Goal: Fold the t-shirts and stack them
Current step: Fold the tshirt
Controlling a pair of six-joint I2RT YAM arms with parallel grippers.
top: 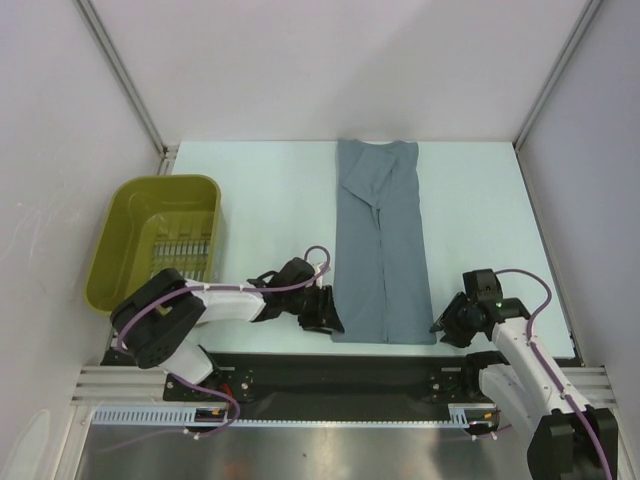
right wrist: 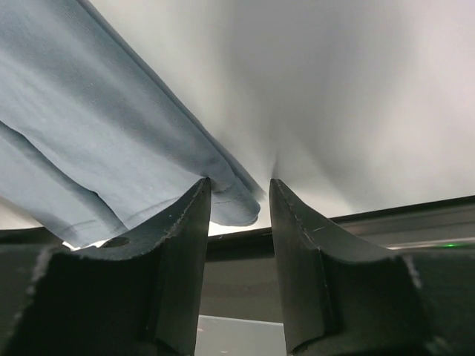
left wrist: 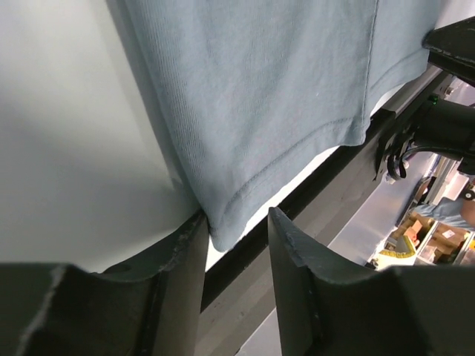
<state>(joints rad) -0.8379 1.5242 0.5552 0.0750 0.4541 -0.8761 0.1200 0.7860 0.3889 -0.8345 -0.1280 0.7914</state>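
A slate blue-grey t-shirt [top: 380, 250] lies flat on the pale table [top: 270, 200], folded lengthwise into one long narrow strip. Its collar is at the far edge of the table and its hem is at the near edge, just ahead of my two bases. A crease runs down the middle of the strip where the folded sides meet.

My left gripper [left wrist: 236, 216] sits low at the near left corner of the hem. The stitched corner of the cloth pokes in between my two dark fingers, close against the left one. A clear gap shows between the fingers, so they stand partly apart and are not pinching the fabric.

My right gripper [right wrist: 239, 185] is at the near right corner of the hem, again low on the table. The rounded corner of the folded cloth lies between its fingers, touching the left one. These fingers are also partly apart with a gap, and nothing is clamped.

A dark strip [top: 330, 370] runs along the table's near edge, just under the hem. An olive basket [top: 110, 250] stands on the left side of the table, well apart from the shirt.
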